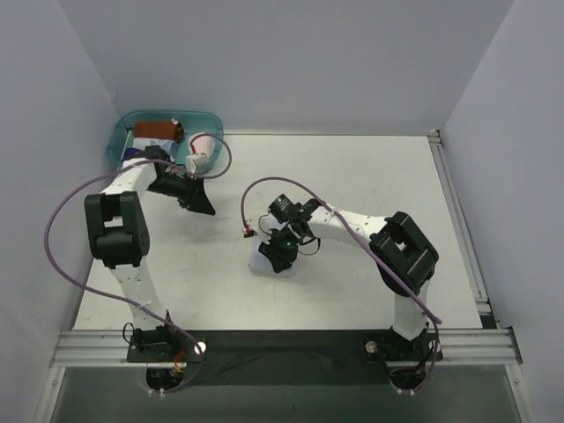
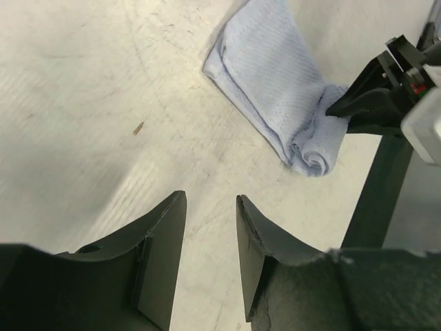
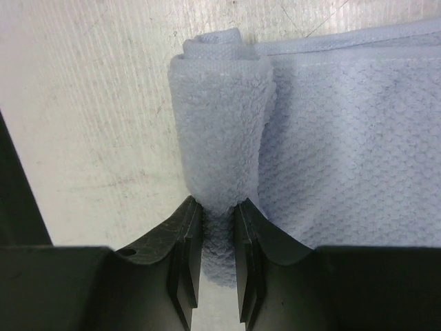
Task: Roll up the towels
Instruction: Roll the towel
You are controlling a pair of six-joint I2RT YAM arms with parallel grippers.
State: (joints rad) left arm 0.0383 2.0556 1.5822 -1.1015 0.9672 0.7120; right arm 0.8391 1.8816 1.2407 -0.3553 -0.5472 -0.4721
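1. The light blue towel (image 3: pixel 337 131) is seen lying on the table (image 1: pixel 379 176), just toward 7 o'clock from the table's middle in the top view.
2. Only one end of it is rolled. A short, tight cylinder is formed there, and its spiral is shown end-on in the left wrist view. The rest of the cloth is spread flat beside the roll, toward 3 o'clock in the right wrist view.
3. The right gripper (image 3: pixel 217 207) is clamped on the near end of that rolled part, and pile is pinched between the two jaws.
4. The left gripper (image 2: pixel 210 203) is held with its jaws apart and nothing between them. It hangs over bare table toward 10 o'clock from the towel and is not touching it.
5. A pale pink towel (image 1: pixel 203 143) is made out in the teal tub (image 1: pixel 123 137) at the table's 10 o'clock corner. It looks like a stubby roll, but it is too small in the top view for that to be confirmed.
6. The task is judged to be partly done. The blue roll is begun, and most of the cloth's length is left to be wound up. If the pink one is indeed rolled, only the blue one is left to be finished.
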